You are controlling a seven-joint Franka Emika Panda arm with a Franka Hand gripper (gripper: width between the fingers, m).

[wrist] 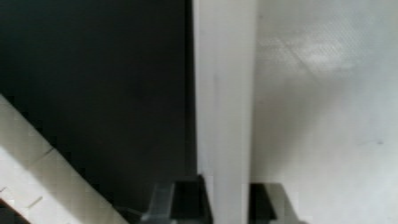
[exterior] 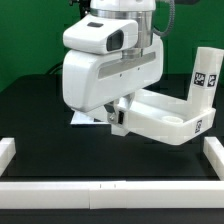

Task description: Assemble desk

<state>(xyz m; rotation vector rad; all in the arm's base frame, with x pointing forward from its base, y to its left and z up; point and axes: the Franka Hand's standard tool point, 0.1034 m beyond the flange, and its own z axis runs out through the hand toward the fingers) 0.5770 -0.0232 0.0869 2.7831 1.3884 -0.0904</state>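
The desk's white tabletop (exterior: 165,115) hangs above the black table at the exterior view's right. One square tagged leg (exterior: 205,75) stands up from its far corner. Another tag (exterior: 197,127) shows at its near right corner. My gripper (exterior: 118,114) is at the tabletop's left end, half hidden under the arm's white body. In the wrist view a white upright rim (wrist: 222,90) of the tabletop runs between my dark fingers (wrist: 178,203), and the gripper (wrist: 222,196) is shut on it. The tabletop's flat face (wrist: 329,90) fills one side of that rim.
Low white border walls run along the front (exterior: 100,190), the left (exterior: 8,150) and the right (exterior: 215,155) of the black table. One wall crosses the wrist view diagonally (wrist: 36,160). A corner of the marker board (exterior: 82,120) peeks out under the arm.
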